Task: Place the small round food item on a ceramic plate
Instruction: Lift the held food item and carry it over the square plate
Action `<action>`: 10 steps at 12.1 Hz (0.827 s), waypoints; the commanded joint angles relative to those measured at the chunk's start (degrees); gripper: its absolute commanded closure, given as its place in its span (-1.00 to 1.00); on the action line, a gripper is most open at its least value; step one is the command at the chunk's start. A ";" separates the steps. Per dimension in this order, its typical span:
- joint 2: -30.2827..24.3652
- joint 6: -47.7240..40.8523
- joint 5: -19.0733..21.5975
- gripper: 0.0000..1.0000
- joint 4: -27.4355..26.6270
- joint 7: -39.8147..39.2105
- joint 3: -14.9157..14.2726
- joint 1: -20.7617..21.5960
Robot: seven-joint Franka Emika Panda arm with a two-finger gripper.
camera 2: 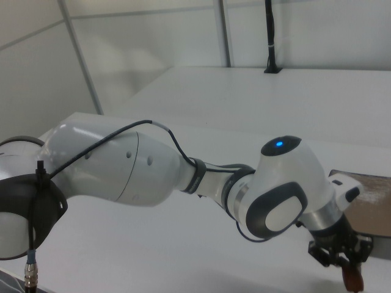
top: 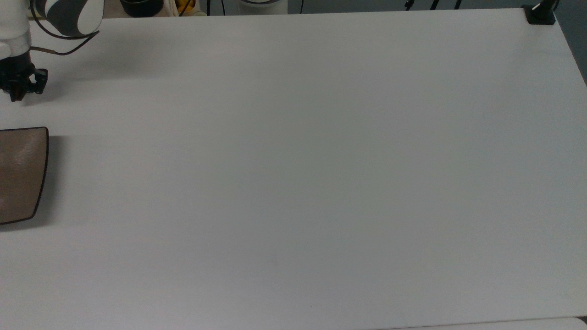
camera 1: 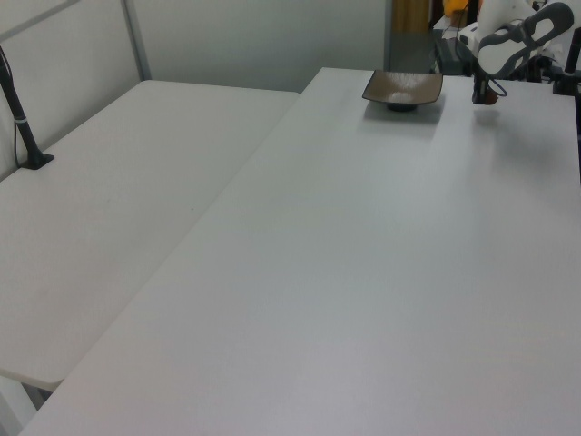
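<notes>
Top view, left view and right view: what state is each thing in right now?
tool: shut on the small round food item, lifted off the table.
small round food item: held in the tool, not on the plate.
ceramic plate: flat on the table, nothing on it.

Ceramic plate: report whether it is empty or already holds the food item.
Empty. The ceramic plate shows a bare brown surface in the left view; the small round food item sits between the fingers of the gripper, beside the plate.
</notes>
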 commanded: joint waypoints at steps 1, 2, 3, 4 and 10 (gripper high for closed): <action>-1.24 0.05 3.30 1.00 2.49 8.82 0.31 1.67; -1.32 0.05 3.40 1.00 3.72 11.28 0.40 1.94; -1.24 0.05 3.40 1.00 4.87 14.96 1.10 1.94; -0.97 0.14 3.40 1.00 6.27 19.00 1.54 1.94; 5.87 0.93 3.05 1.00 16.02 39.40 4.01 3.08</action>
